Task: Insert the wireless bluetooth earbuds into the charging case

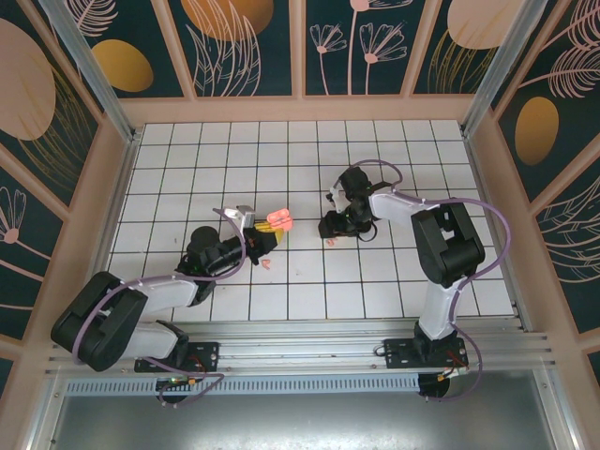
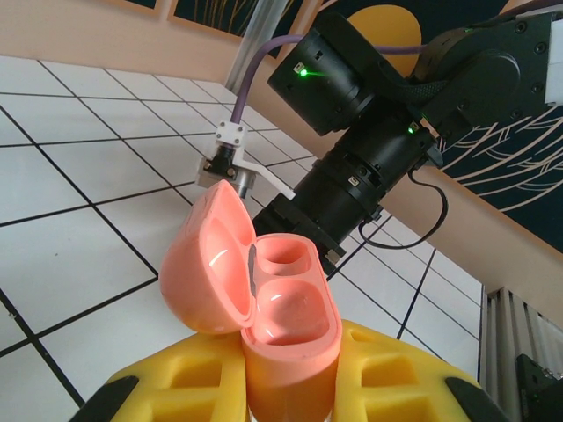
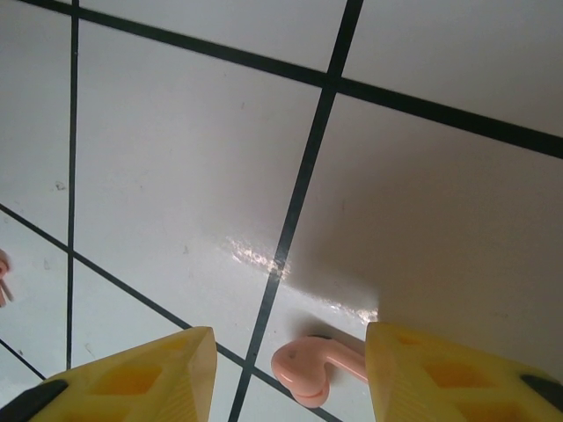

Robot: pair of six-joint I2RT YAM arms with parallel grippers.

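Closest to me, my left gripper (image 2: 292, 391) is clamped tight on the pink charging case (image 2: 290, 334), with its yellow fingers (image 2: 176, 387) pressed against either side of the base. The case stands upright with its lid (image 2: 207, 272) swung open to one side, and both wells look empty. Just past it my right arm (image 2: 369, 149) reaches down over the white gridded table (image 2: 79, 255). Behind that runs the wall (image 2: 88, 35).

At my right gripper (image 3: 286, 378) the two fingers stand apart and grip nothing. Between them a pink earbud (image 3: 308, 369) lies flat on the table beside a black grid line. Its stem runs toward one finger, and I cannot tell whether they touch. Farther off, at the edge of that wrist view, a second pink earbud (image 3: 3, 277) lies on another tile, well apart from the first.

From above, the open case sits in my left grip near the middle of the table. My right gripper hangs low over the tiles a short way across from it.
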